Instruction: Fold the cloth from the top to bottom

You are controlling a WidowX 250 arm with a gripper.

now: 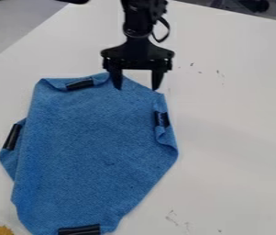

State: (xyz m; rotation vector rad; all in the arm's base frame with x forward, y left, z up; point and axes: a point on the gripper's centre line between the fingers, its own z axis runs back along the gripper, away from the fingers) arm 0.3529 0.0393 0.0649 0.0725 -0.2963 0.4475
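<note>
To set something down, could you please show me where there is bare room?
Picture-right of the cloth, out to the edge of the table, apart from small marks; a smaller patch borders the cloth's upper left. Crowded: its top edge, at the gripper.

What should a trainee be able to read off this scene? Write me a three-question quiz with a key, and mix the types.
1. Multiple choice: which edge of the blue cloth is nearest the gripper?
a) bottom
b) top
c) left
2. Count: how many black strips show on the cloth?
3. True or false: the gripper's fingers are pressed together.

Key: 1: b; 2: four; 3: false.
</note>
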